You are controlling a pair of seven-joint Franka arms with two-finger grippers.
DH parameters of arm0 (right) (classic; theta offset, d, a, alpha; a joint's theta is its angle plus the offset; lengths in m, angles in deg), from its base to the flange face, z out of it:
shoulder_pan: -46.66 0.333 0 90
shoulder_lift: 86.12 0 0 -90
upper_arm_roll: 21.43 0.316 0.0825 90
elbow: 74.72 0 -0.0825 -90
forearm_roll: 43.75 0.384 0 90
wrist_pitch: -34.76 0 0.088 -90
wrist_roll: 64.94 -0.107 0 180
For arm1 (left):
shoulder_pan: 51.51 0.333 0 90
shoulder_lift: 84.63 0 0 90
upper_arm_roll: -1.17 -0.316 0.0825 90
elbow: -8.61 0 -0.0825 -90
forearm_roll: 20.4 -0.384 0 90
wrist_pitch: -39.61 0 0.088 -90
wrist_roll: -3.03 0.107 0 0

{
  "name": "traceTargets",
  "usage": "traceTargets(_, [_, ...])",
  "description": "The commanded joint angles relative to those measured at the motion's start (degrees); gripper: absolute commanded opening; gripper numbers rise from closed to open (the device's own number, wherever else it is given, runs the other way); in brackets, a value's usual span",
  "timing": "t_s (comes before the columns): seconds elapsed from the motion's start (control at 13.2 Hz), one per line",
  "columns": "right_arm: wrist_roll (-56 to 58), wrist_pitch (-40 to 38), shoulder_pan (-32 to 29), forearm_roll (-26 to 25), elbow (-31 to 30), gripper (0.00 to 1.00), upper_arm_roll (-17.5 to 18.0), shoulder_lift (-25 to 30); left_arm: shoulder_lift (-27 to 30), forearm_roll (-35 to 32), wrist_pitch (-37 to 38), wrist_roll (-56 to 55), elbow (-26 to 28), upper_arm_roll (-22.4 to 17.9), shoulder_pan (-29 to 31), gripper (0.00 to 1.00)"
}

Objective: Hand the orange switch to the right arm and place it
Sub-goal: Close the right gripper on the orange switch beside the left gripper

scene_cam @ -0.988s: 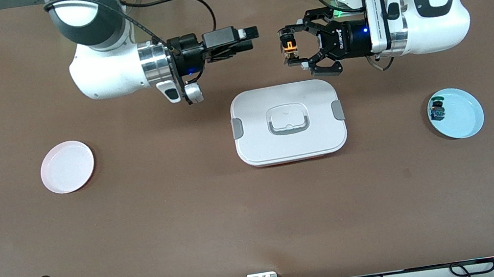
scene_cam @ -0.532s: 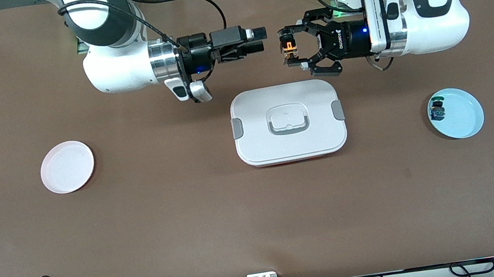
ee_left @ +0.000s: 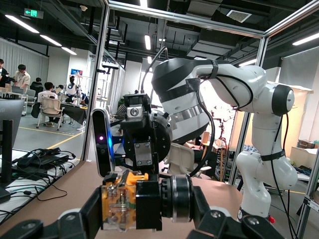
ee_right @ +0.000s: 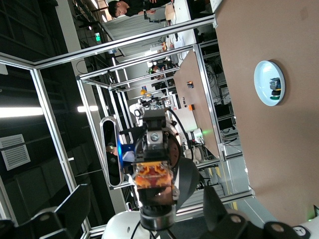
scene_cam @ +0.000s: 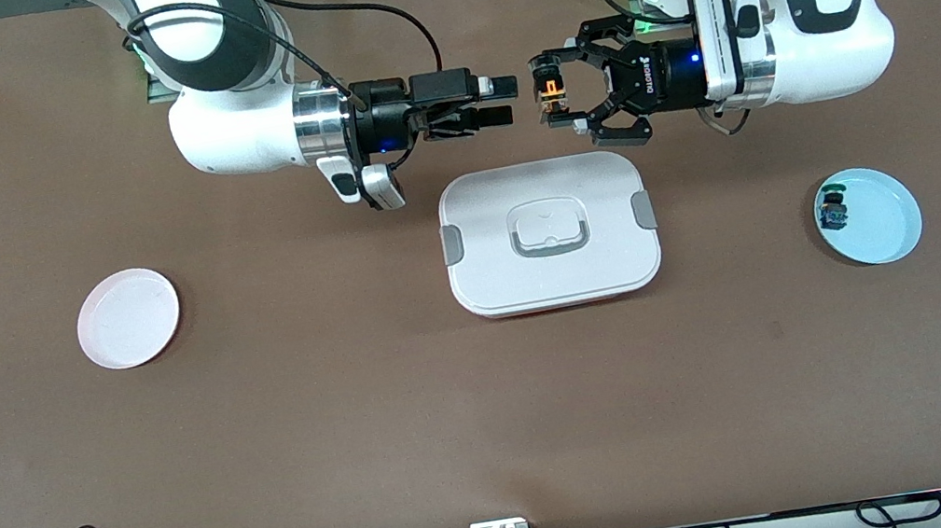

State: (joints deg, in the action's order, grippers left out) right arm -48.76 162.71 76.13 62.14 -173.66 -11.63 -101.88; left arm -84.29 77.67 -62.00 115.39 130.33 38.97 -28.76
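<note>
- My left gripper is up in the air over the table, clenched on the orange switch; fingers pinch its black body, amber parts showing.
- In the left wrist view the orange switch sits btwn my fingers, clear amber block at one end, round black barrel at the other.
- My right gripper is level w/ the left one, facing it, just beside the switch but not touching; fingers apart, nothing in them.
- In the right wrist view the switch faces me head-on, held in front of the left gripper's body.
- White lidded box is mid-table, lid on w/ gray clips at both ends and a handle in the middle; contents hidden. Both grippers hang above the table farther from the front cam than the box.
- Light blue plate lies toward the left arm's end from the box; it holds a small switch w/ green cap and blue body, near the rim closest to the box.
- Pink plate lies toward the right arm's end from the box.
</note>
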Motion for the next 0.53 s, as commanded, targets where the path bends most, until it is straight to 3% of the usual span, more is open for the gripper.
traceTargets(0.0, [1.5,1.2,1.2,1.7,3.1,1.0,0.3,-2.3,0.4,2.0,-0.3,1.8,0.5,0.9,0.7,0.01])
traceTargets(0.46, [2.6,3.9,4.4,1.7,6.4,1.0,0.3,-5.2,0.4,2.0,-0.3,2.2,0.5,0.9,0.8,0.01])
